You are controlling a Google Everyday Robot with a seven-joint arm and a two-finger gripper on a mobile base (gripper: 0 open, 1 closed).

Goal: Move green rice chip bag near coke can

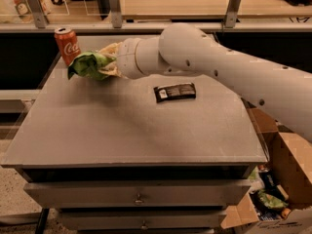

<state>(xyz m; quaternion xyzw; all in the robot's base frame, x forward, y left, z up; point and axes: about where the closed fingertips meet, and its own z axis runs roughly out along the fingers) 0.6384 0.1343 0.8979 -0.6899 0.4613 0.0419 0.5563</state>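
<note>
While the gripper (pixel 108 62) sits over the far-left part of the table (pixel 122 135), its two pale fingers (pixel 111 48) are opening around the green rice chip bag (pixel 87 65). From the camera, one finger is above the bag and one below. The bag is crumpled and sticks out of the gripper toward the left of view, with a darker green fold at its tip. Can't tell if its underside touches the tabletop or hangs just above it.

Position of the coke can (pixel 67 45): upright at the table's far-left corner, silver top up, white script facing the camera. The bag is just beside it, on the can's right in view and slightly nearer the camera. The bag's tip overlaps the can's lower right edge in this view. Contact or a small gap, can't tell.

White, thick arm (pixel 219 65) comes in from the right edge of view, crosses above the table's far-right side and narrows into the wrist behind the gripper.

Flat wrapped black bar (pixel 174 92) lies on the table right of centre, toward the far side. It is well apart from bag and can, just in front of the arm in view.

Under the tabletop are two drawers (pixel 139 195) with small pulls. Right of the table, low down, is an open cardboard box (pixel 287 169) with mixed packets inside.
</note>
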